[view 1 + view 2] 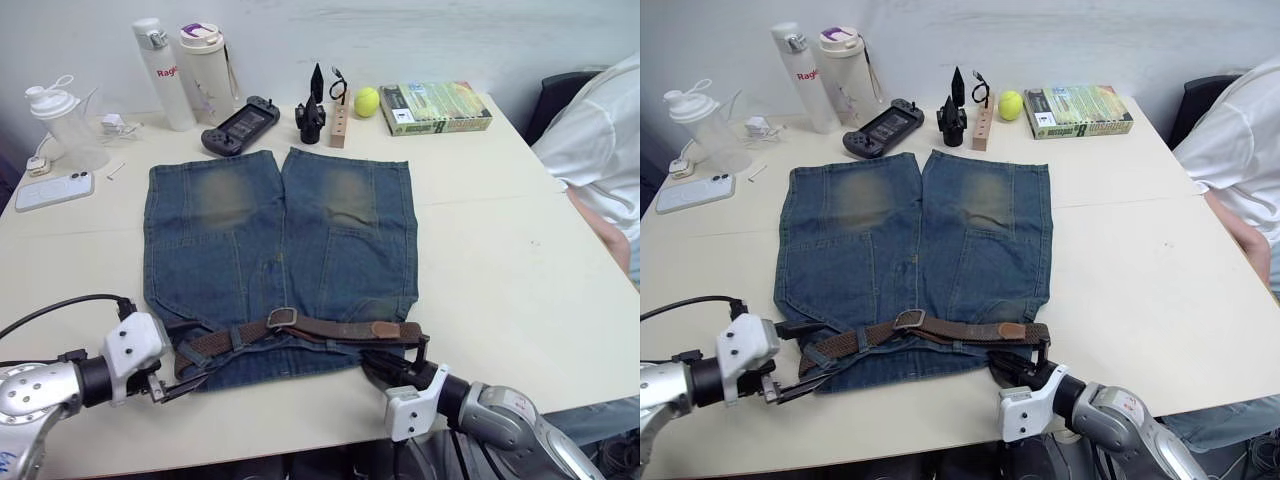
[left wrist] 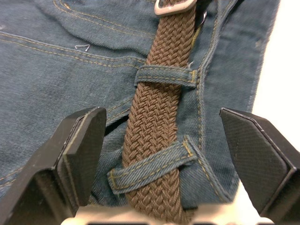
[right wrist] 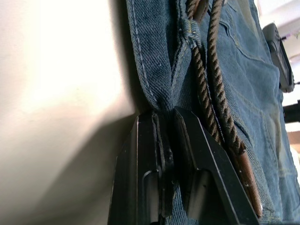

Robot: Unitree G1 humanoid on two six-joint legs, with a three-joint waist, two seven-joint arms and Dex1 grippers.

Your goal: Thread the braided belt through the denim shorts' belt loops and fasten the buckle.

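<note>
Table [image 1: 520,260], "Rag…" bottle [image 1: 163,73], belted denim shorts [image 1: 250,250]

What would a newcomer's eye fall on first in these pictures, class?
First the denim shorts, spread flat mid-table with the waistband toward the robot. The braided belt runs along that waistband under the belt loops, its buckle near the middle. The left gripper straddles the belt with fingers wide open, while the right gripper is shut on the waistband's edge at the shorts' right side.
</note>
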